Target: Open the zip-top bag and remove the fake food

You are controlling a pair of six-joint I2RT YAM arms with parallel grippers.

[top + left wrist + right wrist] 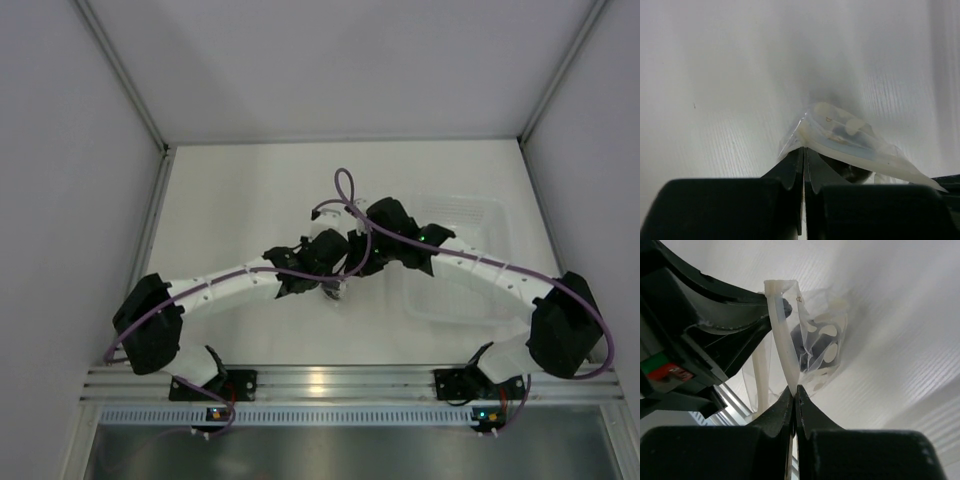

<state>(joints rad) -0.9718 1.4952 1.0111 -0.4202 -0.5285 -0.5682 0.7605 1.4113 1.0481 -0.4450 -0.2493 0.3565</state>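
Between left hand (804, 149) and right hand (794, 388), the right clenched on it and the left's shut fingers in its mouth, zip-top bag (832, 360) holding fake food (802, 337).

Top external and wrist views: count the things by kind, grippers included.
zip-top bag: 1
fake food: 1, dark ball inside the bag
tub: 1
grippers: 2, left gripper and right gripper, both shut, only the right one on the bag
Total: 5
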